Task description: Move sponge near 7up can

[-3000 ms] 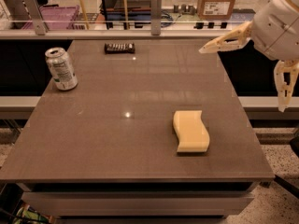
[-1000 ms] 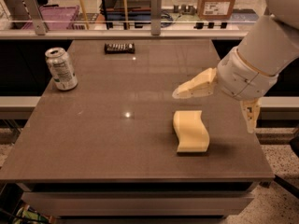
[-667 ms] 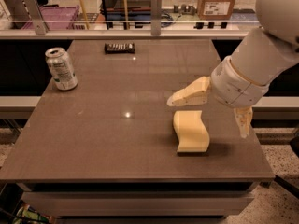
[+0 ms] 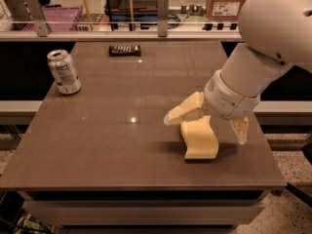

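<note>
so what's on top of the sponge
The open gripper hangs over the far end of the sponge, straddling it. Its left finger partly hides that end, so whether it touches cannot be seen.

White arm point(image 4: 253, 67) down from the upper right, claw point(image 4: 205, 129) low at centre-right, fingers point(image 4: 187, 112) wide apart.

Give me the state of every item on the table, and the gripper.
sponge: flat on the table, right of centre, ungripped.
7up can: upright, left edge, away from sponge.
dark bar: flat, at the back.
gripper: open, a finger either side of the sponge's far end.
</note>
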You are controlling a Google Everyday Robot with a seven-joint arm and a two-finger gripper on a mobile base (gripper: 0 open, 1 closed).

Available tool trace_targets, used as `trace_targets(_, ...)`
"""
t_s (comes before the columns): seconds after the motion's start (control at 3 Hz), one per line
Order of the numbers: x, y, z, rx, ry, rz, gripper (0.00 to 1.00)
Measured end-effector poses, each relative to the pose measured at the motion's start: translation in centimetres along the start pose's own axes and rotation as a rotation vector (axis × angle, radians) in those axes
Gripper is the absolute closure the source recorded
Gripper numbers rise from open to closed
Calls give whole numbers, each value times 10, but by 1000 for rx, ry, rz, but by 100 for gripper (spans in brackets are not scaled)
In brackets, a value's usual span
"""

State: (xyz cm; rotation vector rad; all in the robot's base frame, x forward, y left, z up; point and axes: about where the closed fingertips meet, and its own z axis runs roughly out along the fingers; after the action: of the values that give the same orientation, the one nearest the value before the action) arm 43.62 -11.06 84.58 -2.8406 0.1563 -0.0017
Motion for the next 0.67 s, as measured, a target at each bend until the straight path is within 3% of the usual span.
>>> trace_targets(0.33,3,-6,15,-10,-16,-51,0)
trace_targets(0.67,6,-10,32,-27,-49,-53,17)
